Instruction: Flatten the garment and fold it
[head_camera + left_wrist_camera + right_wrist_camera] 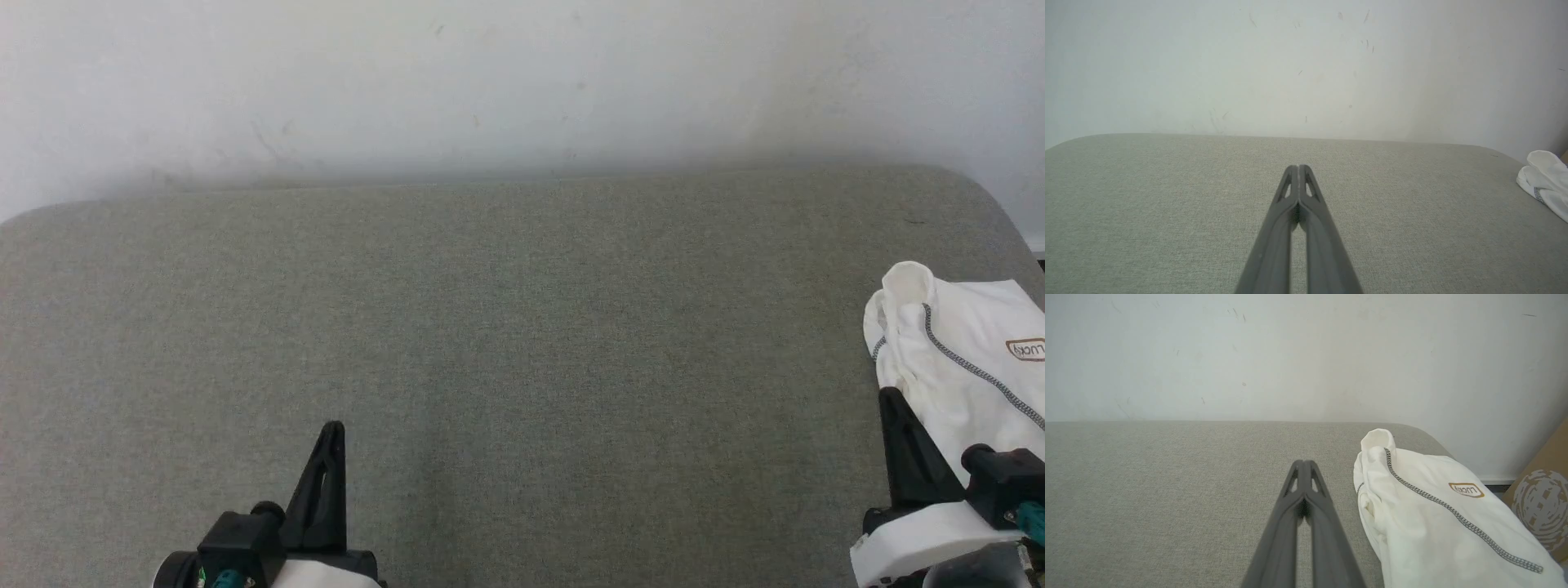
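Flanking garment [1433, 526], printed cardboard box [1540, 500]

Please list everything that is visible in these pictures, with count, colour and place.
garment: one, white with grey stitching and brown logo, bunched at the surface's right edge.
padded surface: one, grey-green, before the robot.
wall: one, white, behind the surface.
cardboard box: one, brown, right of the garment.
left gripper: one, dark, lower left, jaws shut, empty.
right gripper: one, dark, beside the garment, jaws shut, empty.
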